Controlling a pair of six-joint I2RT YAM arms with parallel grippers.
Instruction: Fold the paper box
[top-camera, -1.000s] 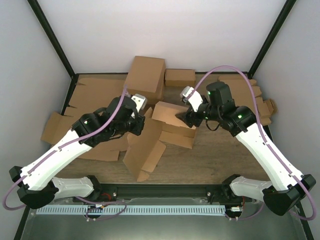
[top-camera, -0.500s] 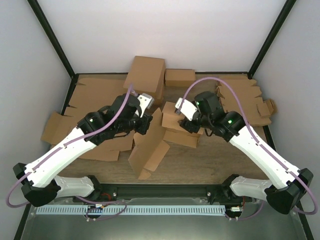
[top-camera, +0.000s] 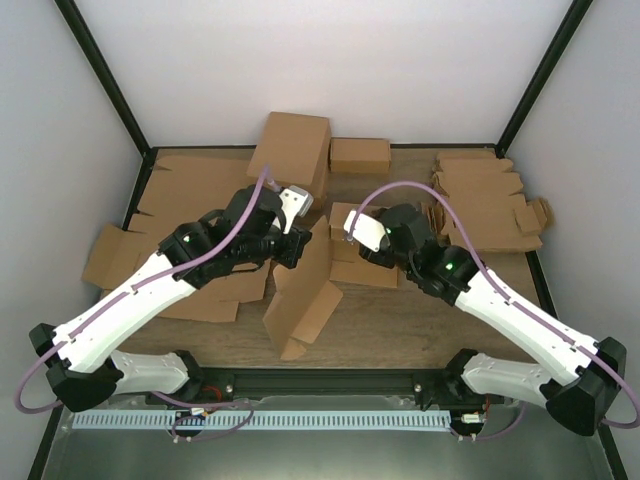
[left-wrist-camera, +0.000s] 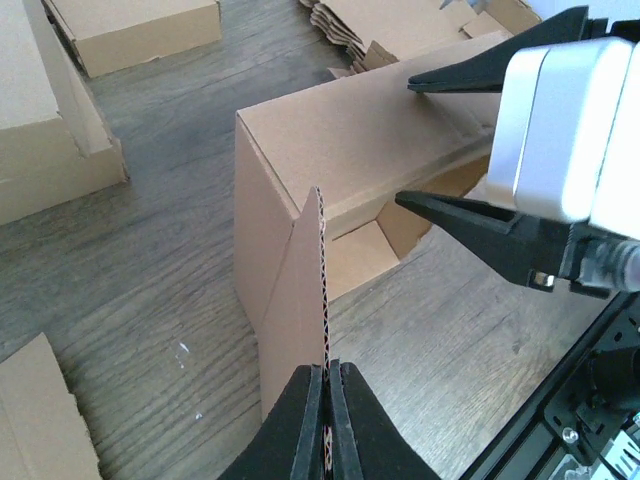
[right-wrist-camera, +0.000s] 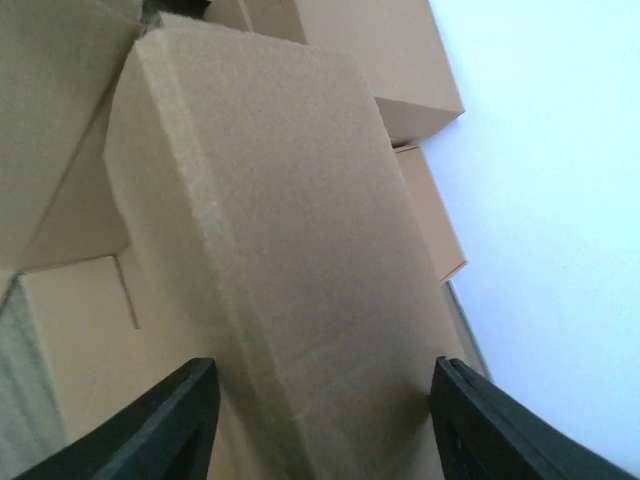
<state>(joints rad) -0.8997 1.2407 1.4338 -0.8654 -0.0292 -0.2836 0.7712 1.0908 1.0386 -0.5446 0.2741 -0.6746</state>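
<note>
Clamping a raised flap's thin edge, the left gripper (left-wrist-camera: 326, 378) holds the paper box (left-wrist-camera: 350, 140); the right gripper (right-wrist-camera: 325, 420) has fingers apart astride its end panel, apparently not touching, near the middle of the table (top-camera: 400, 320).

Plain setup here: a desk (top-camera: 400, 330) with a grey-brown wood-grain top, boxed in by white walls at the far side (top-camera: 330, 70), left (top-camera: 50, 150) and right (top-camera: 600, 150). Black posts (top-camera: 105, 80) run up the far corners, and a black rail (top-camera: 340, 382) lines the near edge. Light is soft and even, with no hard shadows
</note>
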